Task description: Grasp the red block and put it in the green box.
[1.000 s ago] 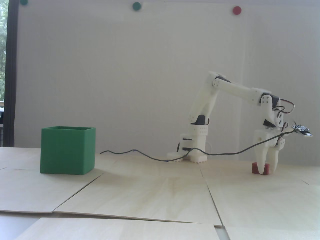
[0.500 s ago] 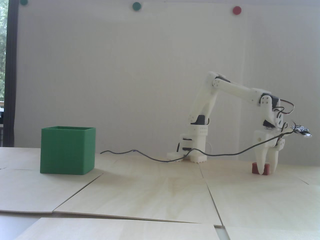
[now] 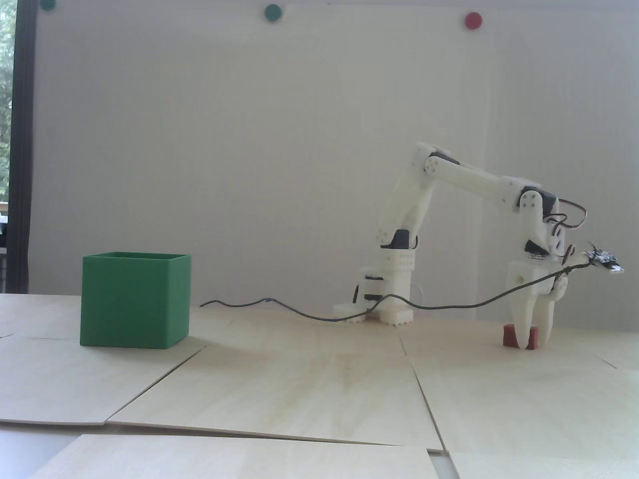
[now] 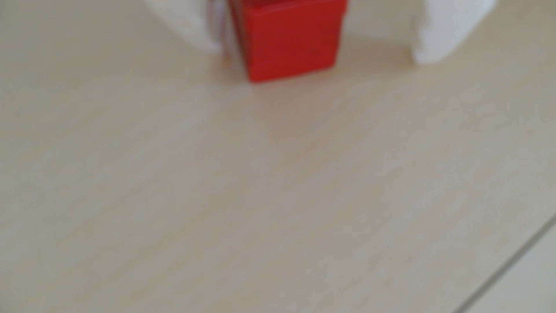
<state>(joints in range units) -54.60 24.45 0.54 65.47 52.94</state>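
Fingers (image 4: 186, 27) of my gripper (image 3: 534, 344) straddle the red block (image 4: 288, 39) on the table (image 3: 299, 379), one touching, the other apart: parted, not yet clamped. Closing, lifting and carrying to the distant green box (image 3: 135, 299) all remain.

The wrist view is blurred throughout; its top edge cuts off the block (image 4: 290, 39) and both fingers (image 4: 448, 30). In the fixed view a finger hides the block's (image 3: 508, 335) middle. The box's (image 3: 135, 304) inside cannot be seen.
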